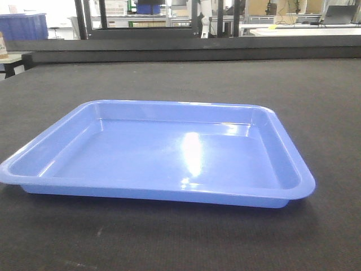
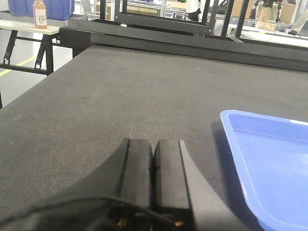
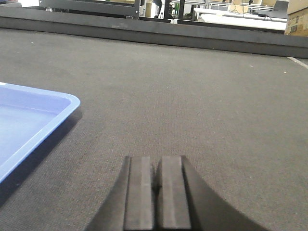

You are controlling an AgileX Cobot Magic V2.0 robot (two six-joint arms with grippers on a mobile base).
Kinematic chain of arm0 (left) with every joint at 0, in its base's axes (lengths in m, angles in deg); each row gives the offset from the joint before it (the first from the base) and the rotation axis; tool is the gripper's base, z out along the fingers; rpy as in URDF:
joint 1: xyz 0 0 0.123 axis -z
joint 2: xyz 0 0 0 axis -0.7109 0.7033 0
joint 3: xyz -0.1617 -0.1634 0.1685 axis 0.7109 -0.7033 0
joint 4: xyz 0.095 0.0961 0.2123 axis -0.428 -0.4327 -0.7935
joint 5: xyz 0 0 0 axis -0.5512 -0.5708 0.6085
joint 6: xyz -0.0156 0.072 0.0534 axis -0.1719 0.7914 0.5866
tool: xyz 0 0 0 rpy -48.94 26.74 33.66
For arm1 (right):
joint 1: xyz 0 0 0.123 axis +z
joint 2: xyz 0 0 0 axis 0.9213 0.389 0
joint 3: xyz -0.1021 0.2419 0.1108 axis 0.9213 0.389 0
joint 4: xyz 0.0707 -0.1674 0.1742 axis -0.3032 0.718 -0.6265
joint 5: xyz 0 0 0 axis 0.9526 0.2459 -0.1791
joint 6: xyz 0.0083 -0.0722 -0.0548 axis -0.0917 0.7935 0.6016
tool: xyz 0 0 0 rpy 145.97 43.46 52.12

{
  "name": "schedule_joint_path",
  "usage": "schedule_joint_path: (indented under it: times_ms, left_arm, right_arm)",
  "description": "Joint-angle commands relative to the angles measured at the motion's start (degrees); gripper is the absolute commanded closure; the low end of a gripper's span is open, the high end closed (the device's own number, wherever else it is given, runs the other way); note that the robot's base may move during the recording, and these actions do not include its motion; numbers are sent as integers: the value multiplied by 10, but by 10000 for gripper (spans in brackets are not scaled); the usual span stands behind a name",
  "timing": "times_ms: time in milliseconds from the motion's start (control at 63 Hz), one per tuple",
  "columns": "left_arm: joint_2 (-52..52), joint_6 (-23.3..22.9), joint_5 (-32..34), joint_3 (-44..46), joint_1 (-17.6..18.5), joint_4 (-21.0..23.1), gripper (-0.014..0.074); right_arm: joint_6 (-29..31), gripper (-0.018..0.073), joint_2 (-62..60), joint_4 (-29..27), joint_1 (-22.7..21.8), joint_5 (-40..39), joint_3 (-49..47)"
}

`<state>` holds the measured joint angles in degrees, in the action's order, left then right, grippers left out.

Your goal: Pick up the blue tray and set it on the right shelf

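Tray of glossy periwinkle-blue plastic (image 1: pixel 163 152), shallow and rectangular, lies flat on the dark grey textured tabletop (image 1: pixel 282 90) between the left gripper (image 2: pixel 153 159) and right gripper (image 3: pixel 156 178), both empty with black fingers pressed together.

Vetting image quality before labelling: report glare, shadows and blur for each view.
Front view: white glare streaks the blue tray, thin shadow under its near rim, far background washed out. Left wrist view: the left hand is dark and slightly soft. Right wrist view: the right hand is dim; the tray's shadow darkens the mat beside its rim.
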<state>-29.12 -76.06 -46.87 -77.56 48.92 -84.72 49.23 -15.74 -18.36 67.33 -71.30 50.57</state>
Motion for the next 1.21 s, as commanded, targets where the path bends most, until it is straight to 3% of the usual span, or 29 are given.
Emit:
schedule_joint_path:
  times_ms: [0,254,413,524,683,762,825,905,1000,1063,1190]
  left_arm:
    - [-7,3,59,-18,-2,4,645]
    - [-7,3,91,-18,-2,6,645]
    - [-6,3,122,23,-2,6,644]
    - [19,3,34,141,0,-19,643]
    - [125,3,-180,344,0,-27,612]
    - [187,3,-244,407,0,-23,543]
    - [236,3,-271,440,0,-15,458]
    - [283,3,-279,460,2,-2,338]
    - [334,3,-267,474,31,6,202]
    - [365,21,-263,485,60,13,165]
    - [414,96,-256,507,127,66,161]
  right_arm:
    - [5,503,-11,-3,-4,-56,-13]
    - [5,503,-11,-2,-4,-80,-13]
    - [-14,503,-11,-14,-4,-159,-32]
    - [-14,503,-4,-15,-4,-116,-112]
    - [-14,498,64,-15,-4,0,-253]
    - [-14,431,117,-15,-4,7,-293]
    - [-14,319,158,-15,-4,5,-316]
    - [-14,150,209,-15,-2,6,-336]
    - [-14,-22,262,-24,12,6,-360]
    - [-14,-74,289,-34,32,18,-382]
    - [-14,-63,353,-77,92,87,-439]
